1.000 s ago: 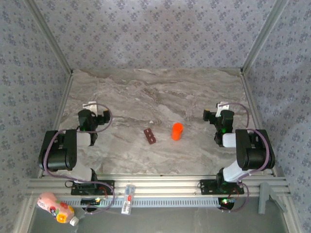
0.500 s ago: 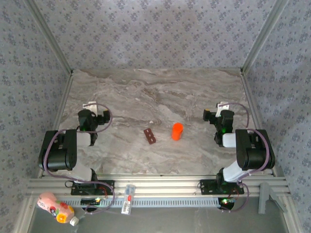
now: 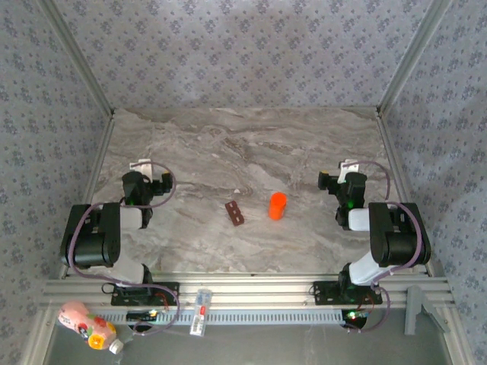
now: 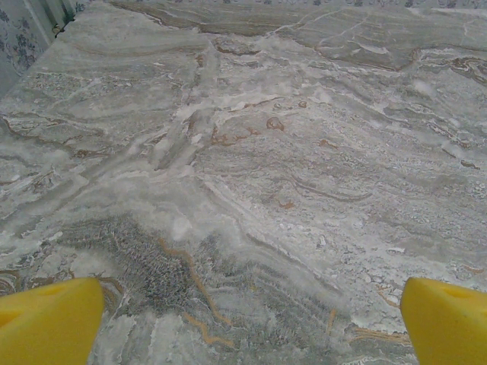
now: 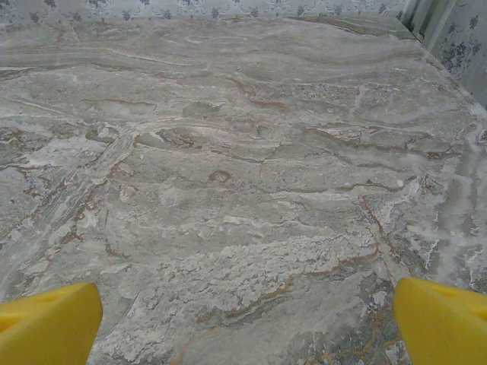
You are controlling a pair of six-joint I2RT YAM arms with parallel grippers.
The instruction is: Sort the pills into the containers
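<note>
Left pincer (image 4: 247, 323), right pincer (image 5: 245, 323) spread wide, empty; arms (image 3: 95, 236) folded back, low over table (image 3: 228, 144).

Left end effector (image 4: 247, 323) spread wide — yellow fingertips (image 4: 46, 319) over veined marble table (image 4: 251, 152)

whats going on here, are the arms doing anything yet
Nothing is being handled right now. Both arms sit folded near their bases, with the left gripper and the right gripper open and empty above the marble table. The pills, a small reddish-brown strip, lie mid-table beside the orange bottle, not touching it. I can't make out any loose pills.
</note>
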